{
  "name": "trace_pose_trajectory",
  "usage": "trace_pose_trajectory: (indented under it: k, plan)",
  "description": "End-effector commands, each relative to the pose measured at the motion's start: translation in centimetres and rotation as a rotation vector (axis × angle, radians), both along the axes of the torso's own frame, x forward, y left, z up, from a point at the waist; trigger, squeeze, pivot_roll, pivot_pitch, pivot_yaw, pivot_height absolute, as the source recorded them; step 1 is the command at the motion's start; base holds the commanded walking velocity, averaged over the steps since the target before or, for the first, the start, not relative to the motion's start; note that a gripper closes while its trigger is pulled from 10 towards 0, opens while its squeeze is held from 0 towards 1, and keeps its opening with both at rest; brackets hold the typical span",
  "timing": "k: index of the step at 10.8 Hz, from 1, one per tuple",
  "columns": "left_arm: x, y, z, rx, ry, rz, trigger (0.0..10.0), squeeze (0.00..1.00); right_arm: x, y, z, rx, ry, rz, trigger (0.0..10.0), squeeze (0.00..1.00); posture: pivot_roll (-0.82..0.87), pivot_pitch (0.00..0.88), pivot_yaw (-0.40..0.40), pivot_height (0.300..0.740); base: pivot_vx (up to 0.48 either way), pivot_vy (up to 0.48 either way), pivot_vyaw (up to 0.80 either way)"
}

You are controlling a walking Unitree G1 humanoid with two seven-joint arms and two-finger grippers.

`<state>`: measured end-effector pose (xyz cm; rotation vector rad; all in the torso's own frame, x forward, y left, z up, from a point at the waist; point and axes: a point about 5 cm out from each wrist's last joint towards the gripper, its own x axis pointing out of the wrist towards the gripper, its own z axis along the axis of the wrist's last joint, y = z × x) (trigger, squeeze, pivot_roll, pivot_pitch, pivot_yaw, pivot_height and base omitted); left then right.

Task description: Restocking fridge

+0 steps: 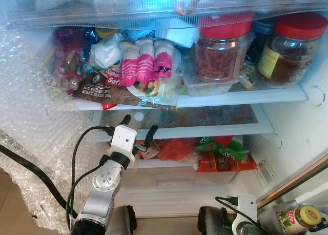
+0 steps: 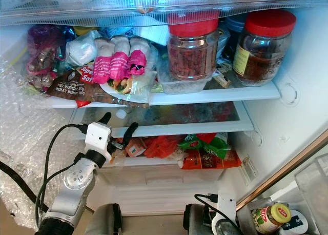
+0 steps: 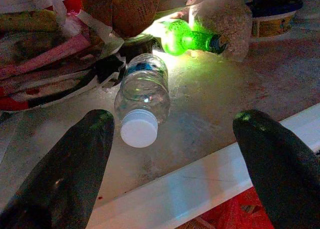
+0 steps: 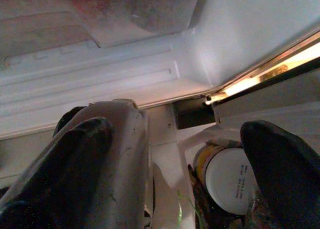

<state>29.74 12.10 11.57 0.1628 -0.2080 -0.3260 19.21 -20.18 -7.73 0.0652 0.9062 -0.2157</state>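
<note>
1. Open white fridge (image 1: 307,137), shelves crowded: two red-lidded glass jars (image 1: 223,47) and pink-wrapped sausage packs (image 1: 146,65) up top, red and green snack bags (image 1: 220,153) on the shelf below.
2. Left gripper (image 1: 138,130) raised to the front lip of the middle glass shelf (image 1: 205,117), fingers spread wide, holding nothing.
3. Small clear plastic water bottle with a white cap (image 3: 142,96) lying on its side on that shelf, cap toward the fingers, just beyond the tips; green glass bottle (image 3: 187,38) lying behind it.
4. Probably a placing step just finished, or a reach to straighten the bottle; next likely a clear pull-back over the shelf lip, or a short push forward and a close around the cap end.
5. Right gripper (image 4: 170,159) low by the fridge's base, fingers apart, empty, above a yellow-lidded jar (image 1: 300,217).
6. Shelf depths dark and murky; wrapper labels mostly unreadable.
</note>
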Motion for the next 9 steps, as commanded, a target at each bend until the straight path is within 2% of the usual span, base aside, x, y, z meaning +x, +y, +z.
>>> trace_pose_trajectory:
  k: [1, 9]
  plan:
    - [-0.20, 0.00, 0.18, 0.009, -0.006, -0.002, 10.0, 0.00, -3.10, 1.42, -1.76, 0.057, 0.134, 0.005, 10.0, 0.00, -0.03, 0.081, 0.067, 0.586, 0.000, 0.000, 0.00]
    - [-0.20, 0.00, 0.18, 0.009, -0.006, -0.002, 10.0, 0.00, -3.10, 1.42, -1.76, 0.057, 0.134, 0.005, 10.0, 0.00, -0.03, 0.081, 0.067, 0.586, 0.000, 0.000, 0.00]
